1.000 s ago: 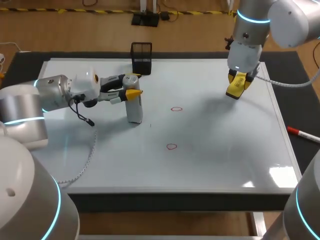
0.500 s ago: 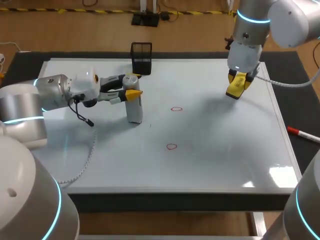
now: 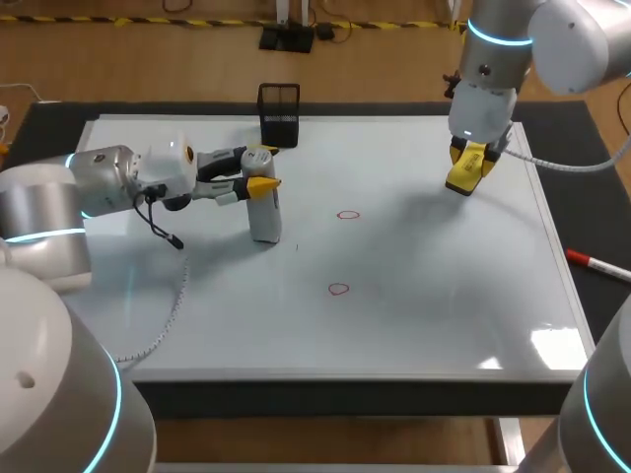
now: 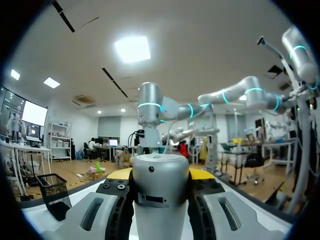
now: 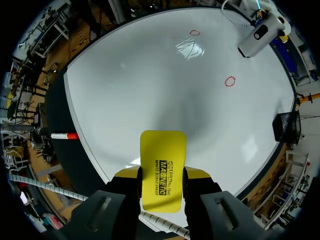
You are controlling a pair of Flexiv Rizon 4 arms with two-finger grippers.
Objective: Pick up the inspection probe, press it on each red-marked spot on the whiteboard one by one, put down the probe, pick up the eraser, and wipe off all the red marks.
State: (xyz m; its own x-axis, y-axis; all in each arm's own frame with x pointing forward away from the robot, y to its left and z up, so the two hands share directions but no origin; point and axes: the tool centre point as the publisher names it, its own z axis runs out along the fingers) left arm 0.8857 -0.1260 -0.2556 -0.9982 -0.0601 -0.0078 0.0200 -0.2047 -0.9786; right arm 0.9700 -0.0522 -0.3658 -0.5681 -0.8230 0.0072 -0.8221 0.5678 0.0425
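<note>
Across the table lies the whiteboard (image 3: pixel 444 296), smooth and glossy, so anything pressed on it may skate unless pushed straight down. At its left side the left gripper (image 3: pixel 259 181) comes in level and is clamped on the upper end of the probe (image 3: pixel 265 219), which stands upright with its foot at the board, though contact cannot be made out. It looks like a rigid, smooth metal cylinder, probably fairly heavy and slick, so this high, two-sided hold suits pressing but could let it slip or tip under side load. Over the far right of the board the right gripper (image 3: pixel 465 169) hangs clear, pinching the eraser (image 5: pixel 162 167) by its long edges; it appears light and stiff, and sticks out well past the fingers. Between the arms sit the red marks (image 3: pixel 348 215), the nearer one (image 3: pixel 339 289) well apart, both well to the right of the probe, untouched.
</note>
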